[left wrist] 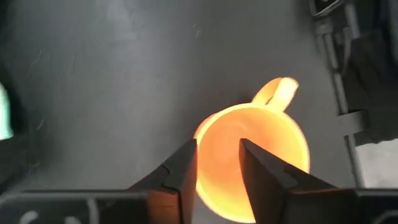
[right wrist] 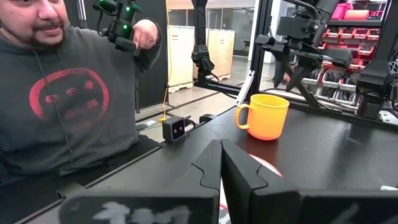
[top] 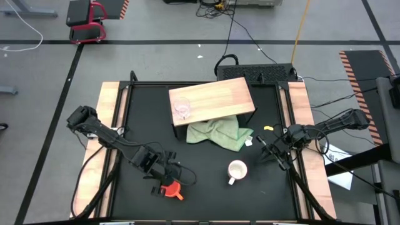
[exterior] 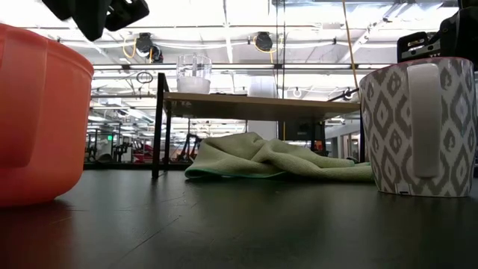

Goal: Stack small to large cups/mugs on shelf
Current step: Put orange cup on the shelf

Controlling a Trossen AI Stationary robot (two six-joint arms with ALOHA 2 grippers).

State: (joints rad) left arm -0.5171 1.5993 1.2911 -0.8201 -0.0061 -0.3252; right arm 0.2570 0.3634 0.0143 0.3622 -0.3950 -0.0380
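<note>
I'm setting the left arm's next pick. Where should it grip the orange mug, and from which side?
Grip the rim wall from above, opposite the handle. The orange mug stands upright with its mouth open, and the left gripper hangs open right over it, one finger inside the rim line, handle pointing away.

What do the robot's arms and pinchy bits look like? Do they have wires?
Both arms are dark, nearly black, built from slim jointed segments. The left arm and right arm each end in a gripper with two jaws. Close up, the left gripper has flat, wedge-shaped black fingers. Black cables run along the arms.
</note>
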